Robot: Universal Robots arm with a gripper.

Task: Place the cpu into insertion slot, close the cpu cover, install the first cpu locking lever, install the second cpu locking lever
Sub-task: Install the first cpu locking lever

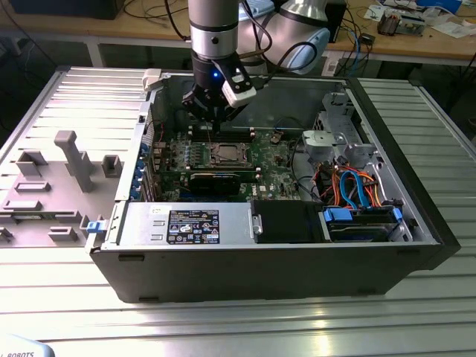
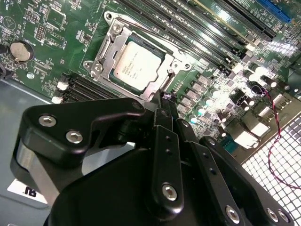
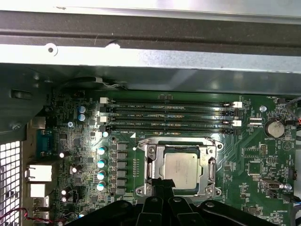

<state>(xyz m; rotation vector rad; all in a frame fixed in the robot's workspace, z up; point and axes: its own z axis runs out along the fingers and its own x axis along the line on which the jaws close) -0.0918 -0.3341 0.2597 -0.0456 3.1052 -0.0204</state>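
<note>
The cpu [image 2: 136, 66] lies flat in the insertion slot [image 2: 92, 67] on the green circuit board [image 1: 271, 169], its silvery top facing up. The cpu cover [image 2: 118, 41] is down over it, and the chip [image 3: 181, 165] shows through the cover's [image 3: 181, 149] window. My gripper [image 2: 163, 100] hangs just above the board at one edge of the socket. Its thin black fingers [image 3: 159, 184] are shut together with nothing seen between them. In the exterior view the gripper [image 1: 212, 123] is inside the open computer case, just behind the socket [image 1: 225, 154].
Long black memory slots [image 3: 169, 115] run beside the socket. The case's metal wall [image 3: 150, 56] stands close behind the board. A drive cage with orange and blue cables [image 1: 349, 182] fills the exterior view's right, a power supply [image 1: 182, 223] the front. A grey fixture plate [image 1: 59, 171] lies outside the case.
</note>
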